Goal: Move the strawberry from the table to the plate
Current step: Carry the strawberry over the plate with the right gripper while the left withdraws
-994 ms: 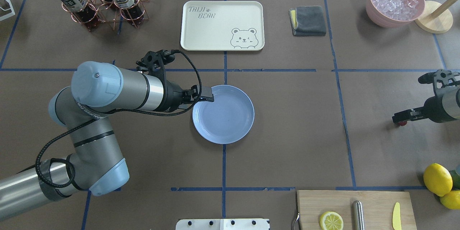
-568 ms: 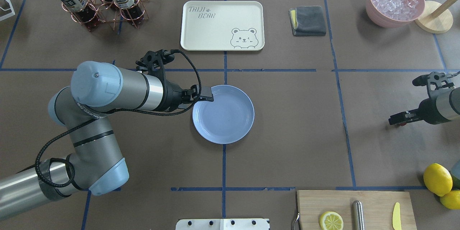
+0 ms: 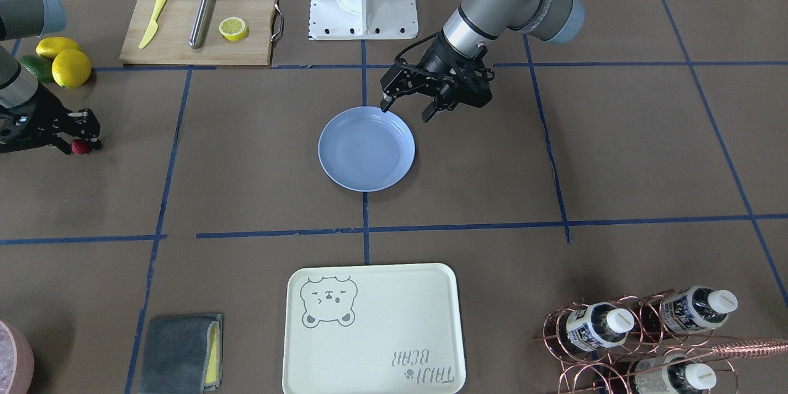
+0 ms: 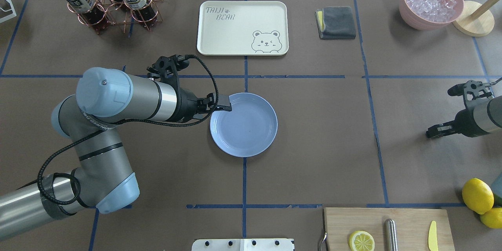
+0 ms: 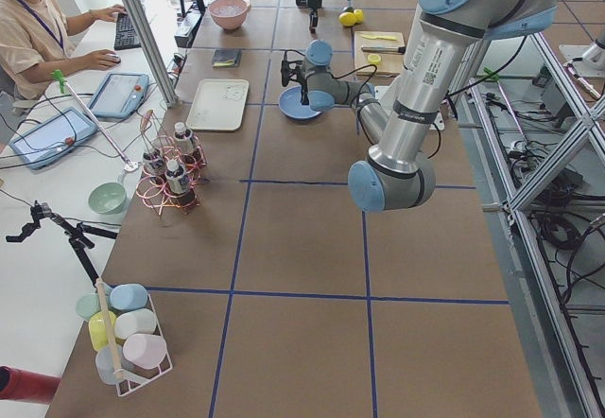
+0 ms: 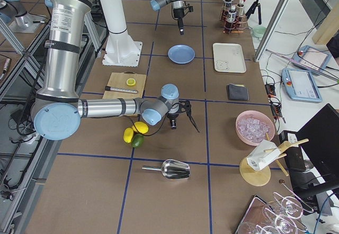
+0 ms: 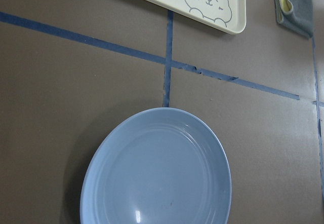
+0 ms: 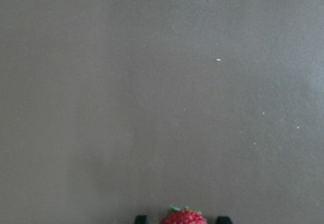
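Strawberry [image 3: 79, 146]: small, dark red, with a green cap, set between the two fingers of the right gripper [image 3: 81, 144], level with their tips. In the right wrist view the berry sits centred at the bottom edge with one black fingertip [image 8: 140, 219] on each side. A thin strip of table [image 3: 246, 154] shows between each tip and the fruit. The jaws thus stand parted slightly wider than the berry, and no clamping contact is visible. Whether the berry rests on the brown paper or hangs just clear of it cannot be told. In the overhead view the gripper's fingers hide it.

Plate [image 3: 366, 148]: light blue and round, well apart from the right gripper, across the table.

Left gripper [image 3: 406, 108]: hangs at the plate's rim on the robot-base side, jaws spread wide with nothing between them. The plate lies just ahead of and below this gripper and fills the lower half of the left wrist view. The cream bear tray [image 3: 372, 329] lies beyond the plate's far rim.

Two lemons [image 3: 71, 68] and an avocado [image 3: 34, 69] lie together near the right gripper, on its robot-base side. The cutting board [image 3: 197, 24] lies farther off on the same side.
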`<state>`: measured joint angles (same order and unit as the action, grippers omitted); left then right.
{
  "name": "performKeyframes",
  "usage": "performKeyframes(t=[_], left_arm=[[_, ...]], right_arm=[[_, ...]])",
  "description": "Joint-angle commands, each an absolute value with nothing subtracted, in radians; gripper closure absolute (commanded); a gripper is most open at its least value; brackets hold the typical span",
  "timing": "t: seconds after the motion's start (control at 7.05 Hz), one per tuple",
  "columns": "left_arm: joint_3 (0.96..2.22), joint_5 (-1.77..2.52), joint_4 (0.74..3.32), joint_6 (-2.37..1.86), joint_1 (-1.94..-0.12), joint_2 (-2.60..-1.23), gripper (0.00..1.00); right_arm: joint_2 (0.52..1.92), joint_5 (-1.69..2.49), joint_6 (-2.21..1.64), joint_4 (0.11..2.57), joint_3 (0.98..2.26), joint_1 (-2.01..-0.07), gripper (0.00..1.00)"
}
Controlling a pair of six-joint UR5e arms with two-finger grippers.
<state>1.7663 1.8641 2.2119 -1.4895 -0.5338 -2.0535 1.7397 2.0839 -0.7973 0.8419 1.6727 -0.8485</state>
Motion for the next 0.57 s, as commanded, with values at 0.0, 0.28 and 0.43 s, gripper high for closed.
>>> performKeyframes(t=[0.0,0.28,0.43], left_arm=[[1.766,1.865,2.215,-1.491,-0.534,-2.052,0.0],[1.767,1.864,2.215,-1.491,-0.534,-2.052,0.0],[1.775,1.865,2.217,-1.49,-0.535,-2.052,0.0]], right_arm=[[1.738,2.085,-0.793,0.841,1.692,-0.848,1.0],[1.746,2.112,-0.801,0.868,1.838,-0.867,1.0],[1.724,2.111,-0.875,0.879,1.857,-0.858,1.0]])
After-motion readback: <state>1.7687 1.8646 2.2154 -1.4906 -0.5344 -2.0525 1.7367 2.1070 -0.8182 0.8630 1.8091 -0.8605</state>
